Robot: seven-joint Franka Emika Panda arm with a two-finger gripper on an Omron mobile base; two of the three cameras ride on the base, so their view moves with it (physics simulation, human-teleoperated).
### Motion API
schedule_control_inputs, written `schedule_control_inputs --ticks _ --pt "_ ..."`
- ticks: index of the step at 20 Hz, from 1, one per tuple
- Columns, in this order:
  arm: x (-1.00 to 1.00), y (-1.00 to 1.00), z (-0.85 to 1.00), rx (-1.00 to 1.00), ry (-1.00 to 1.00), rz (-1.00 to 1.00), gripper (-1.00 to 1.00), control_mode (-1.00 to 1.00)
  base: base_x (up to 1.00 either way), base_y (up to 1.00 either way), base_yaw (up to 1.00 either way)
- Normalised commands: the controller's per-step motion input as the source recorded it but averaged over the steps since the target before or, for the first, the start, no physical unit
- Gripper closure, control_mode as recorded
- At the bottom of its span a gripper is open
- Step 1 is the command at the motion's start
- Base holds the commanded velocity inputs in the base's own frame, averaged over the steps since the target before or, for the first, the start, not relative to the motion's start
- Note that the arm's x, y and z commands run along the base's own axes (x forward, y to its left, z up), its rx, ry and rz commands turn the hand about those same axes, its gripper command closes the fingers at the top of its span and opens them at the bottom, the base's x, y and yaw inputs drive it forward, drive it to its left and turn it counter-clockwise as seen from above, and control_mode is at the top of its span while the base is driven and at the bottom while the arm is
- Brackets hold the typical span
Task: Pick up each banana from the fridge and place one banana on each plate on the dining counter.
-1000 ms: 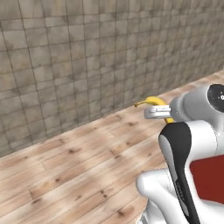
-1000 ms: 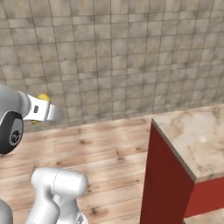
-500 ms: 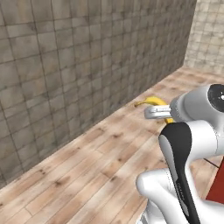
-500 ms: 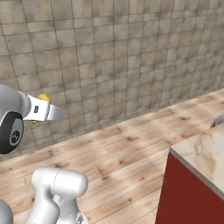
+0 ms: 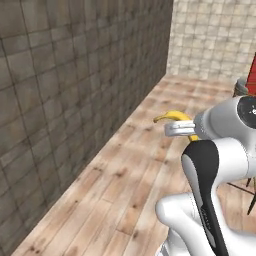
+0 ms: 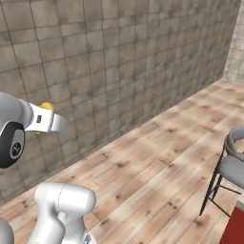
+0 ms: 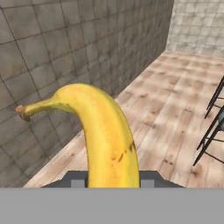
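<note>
A grey tiled wall [image 5: 75, 90] was seen running along the left of the arm, w/ a paler tiled wall [image 5: 215, 40] closing off the far end; the two met at a corner far ahead. Between wall and robot a wide strip of wooden plank floor [image 5: 130, 180] lay open, stretching fwd to the far wall. On the right side, a stool [image 6: 228, 167] w/ a grey seat and thin dark legs stood on the floor, near a red edge [image 6: 236, 228] at the lower corner of the right base view; dark stool legs [image 7: 212, 127] also showed at the right edge of the hand view. The yellow banana [image 7: 107, 140] was held up off the floor, stem end pointing fwd and toward the grey wall, body curving up from the gripper [image 5: 181, 131]. The fingers were drawn close together, pinching the banana at its lower end; the tips themselves showed on either side of the fruit in the hand view.
</note>
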Motion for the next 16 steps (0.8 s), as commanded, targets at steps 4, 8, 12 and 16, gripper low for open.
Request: schedule_control_inputs --ticks 4,8,12,16 --pt "0.0 0.0 0.0 0.0 0.0 0.0 1.0 1.0 1.0 0.45 -0.54" --pt "0.0 0.0 0.0 0.0 0.0 0.0 1.0 1.0 1.0 0.47 -0.55" --pt "0.0 0.0 0.0 0.0 0.0 0.0 1.0 1.0 1.0 0.43 -0.56" --pt "0.0 0.0 0.0 0.0 0.0 0.0 1.0 1.0 1.0 0.37 -0.56"
